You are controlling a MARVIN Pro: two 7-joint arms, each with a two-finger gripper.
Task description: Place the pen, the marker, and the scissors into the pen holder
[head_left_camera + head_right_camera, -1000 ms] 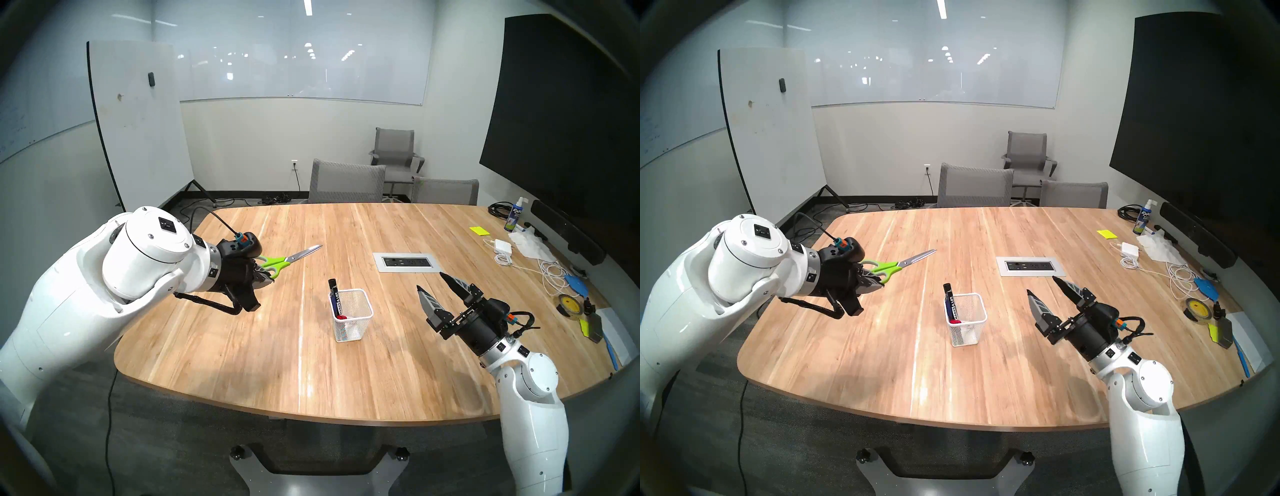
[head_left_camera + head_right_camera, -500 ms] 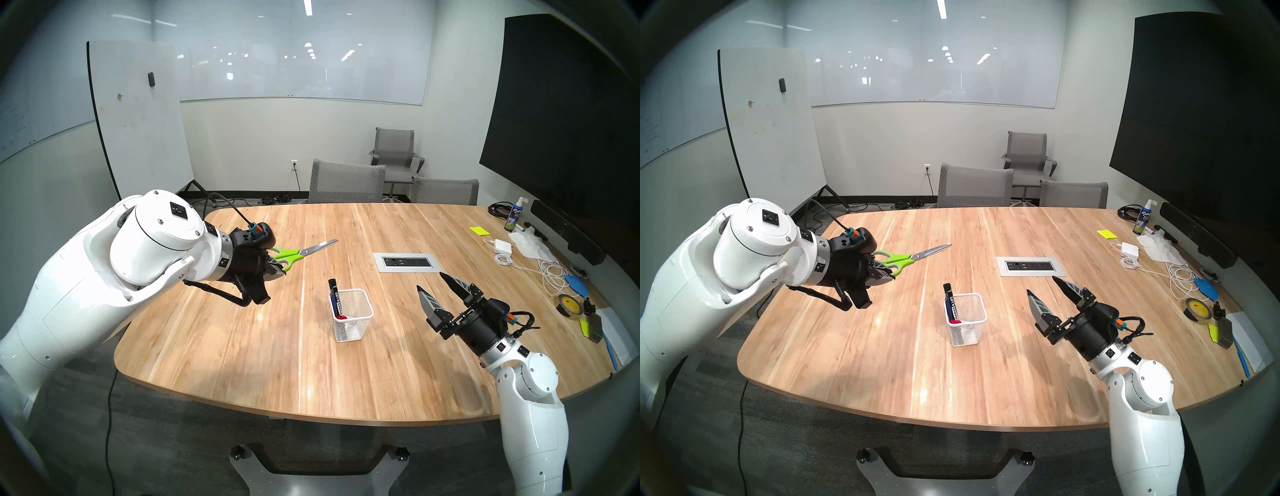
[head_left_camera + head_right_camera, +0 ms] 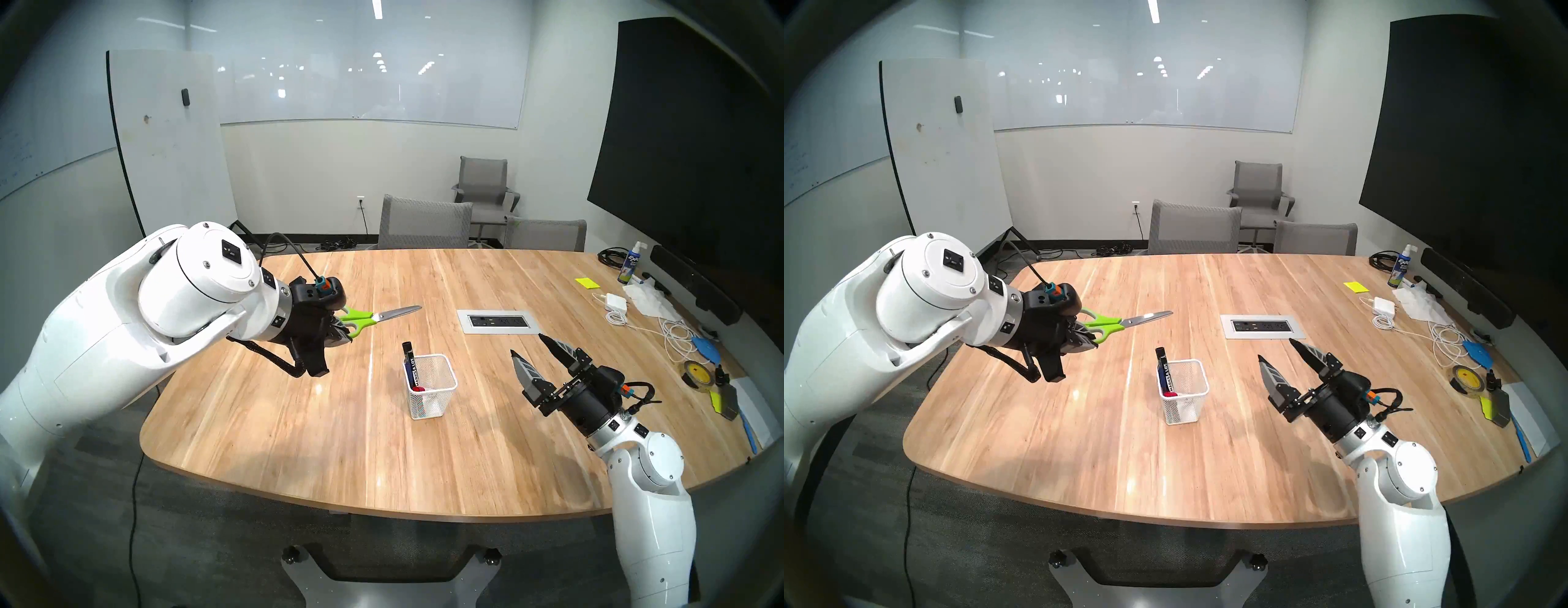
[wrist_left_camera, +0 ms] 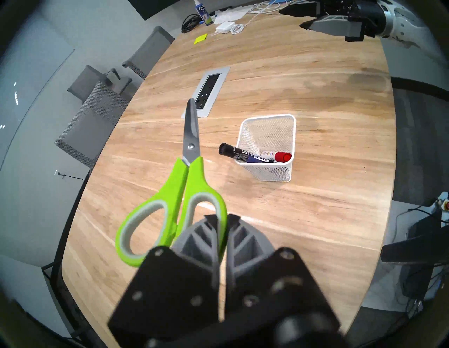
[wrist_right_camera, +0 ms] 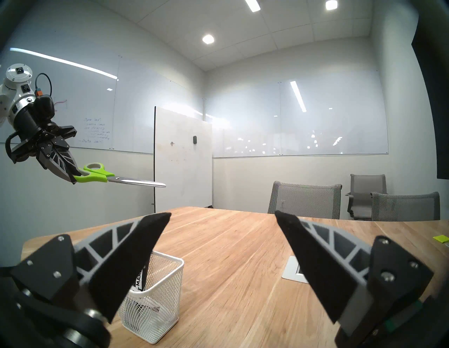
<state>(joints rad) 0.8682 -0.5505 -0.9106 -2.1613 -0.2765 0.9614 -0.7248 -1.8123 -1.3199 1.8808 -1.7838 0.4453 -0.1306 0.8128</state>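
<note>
The wooden counter (image 3: 466, 424) carries the pen holder (image 3: 432, 387), which serves as the landmark here: it stands upright near the middle of the counter, with a power outlet plate (image 3: 498, 321) set into the wood behind it.

The left arm reaches in from the holder's left, and the left hand (image 4: 222, 220) is closed tight on one lime-green loop of the scissors (image 3: 377, 317). The scissors hang in the air, up and to the left of the holder, well clear of its rim, lying roughly level with the shut blades pointing past the holder's far side. The right hand (image 3: 532, 350) hovers to the holder's right, fingers spread wide and empty.

Inside the holder a thick black marker (image 4: 239, 153) leans against the left wall, its end sticking out over the rim. A white red-capped marker (image 4: 279, 156) lies lower beside it, and a slim dark-blue pen (image 3: 408, 373) stands along the black marker.

Judging by this, the pen and markers are in, and the scissors are the last item, now in mid-carry. The next move seems to call for bringing the scissors over the open right part of the holder, tipping the wrist so the blades point down, lowering them clear of the leaning marker, then letting go.
</note>
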